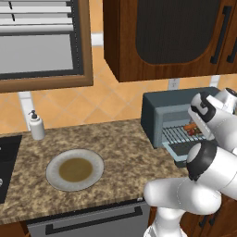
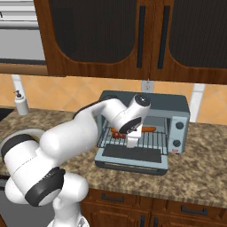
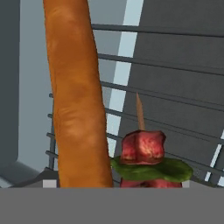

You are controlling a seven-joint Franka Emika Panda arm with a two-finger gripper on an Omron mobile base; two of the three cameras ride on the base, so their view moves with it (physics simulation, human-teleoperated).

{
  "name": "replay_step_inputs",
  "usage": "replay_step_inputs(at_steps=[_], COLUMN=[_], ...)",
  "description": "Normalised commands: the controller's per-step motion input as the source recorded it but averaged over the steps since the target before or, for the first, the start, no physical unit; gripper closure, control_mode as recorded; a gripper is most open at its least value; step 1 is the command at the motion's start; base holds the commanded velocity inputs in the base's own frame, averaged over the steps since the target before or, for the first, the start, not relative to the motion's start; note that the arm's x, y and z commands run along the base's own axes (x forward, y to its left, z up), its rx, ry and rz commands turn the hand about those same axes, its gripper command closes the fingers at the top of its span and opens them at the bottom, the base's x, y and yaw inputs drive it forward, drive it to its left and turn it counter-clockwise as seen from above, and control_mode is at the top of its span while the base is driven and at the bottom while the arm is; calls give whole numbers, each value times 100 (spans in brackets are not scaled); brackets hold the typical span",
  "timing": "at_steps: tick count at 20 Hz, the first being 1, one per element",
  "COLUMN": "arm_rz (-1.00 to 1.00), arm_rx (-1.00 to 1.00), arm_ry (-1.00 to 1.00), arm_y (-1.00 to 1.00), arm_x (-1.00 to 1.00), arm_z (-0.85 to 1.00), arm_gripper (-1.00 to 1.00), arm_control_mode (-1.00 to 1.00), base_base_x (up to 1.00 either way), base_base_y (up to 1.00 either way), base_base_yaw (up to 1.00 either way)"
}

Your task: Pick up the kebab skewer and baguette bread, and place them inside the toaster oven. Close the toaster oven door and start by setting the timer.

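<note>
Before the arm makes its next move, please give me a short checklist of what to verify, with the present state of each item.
1. Baguette bread lies on the wire rack inside the toaster oven: ok.
2. Kebab skewer lies on the rack beside the bread: ok.
3. Gripper holds nothing: cannot tell, though both foods rest on the rack.
4. Toaster oven door closed: not ok, it hangs open and flat.
5. Hand clear of the door's swing path: not ok, it hangs over the open door.
6. Timer knobs reachable, unobstructed: ok.

The toaster oven (image 1: 155, 115) is standing with its toaster oven door (image 1: 178, 149) hanging open, food sitting on its rack; a plate (image 1: 75, 169) is lying well apart.
</note>
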Motion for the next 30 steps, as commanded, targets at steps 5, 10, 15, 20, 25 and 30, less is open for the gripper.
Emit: replay_step_inputs(at_steps=[5, 10, 15, 20, 25, 30], arm_rz=[0, 0, 0, 0, 0, 0], arm_rx=[0, 0, 0, 0, 0, 0], arm_ry=[0, 0, 0, 0, 0, 0], arm_y=[0, 0, 0, 0, 0, -3], arm_x=[25, 15, 0, 0, 0, 0], arm_z=[0, 0, 0, 0, 0, 2], arm_gripper=[100, -100, -100, -100, -100, -100], arm_control_mode=[-100, -100, -100, -100, -100, -100], base_base_x=[0, 0, 0, 0, 0, 0], base_base_y=[0, 0, 0, 0, 0, 0], base_base_yaw=[0, 0, 0, 0, 0, 0])
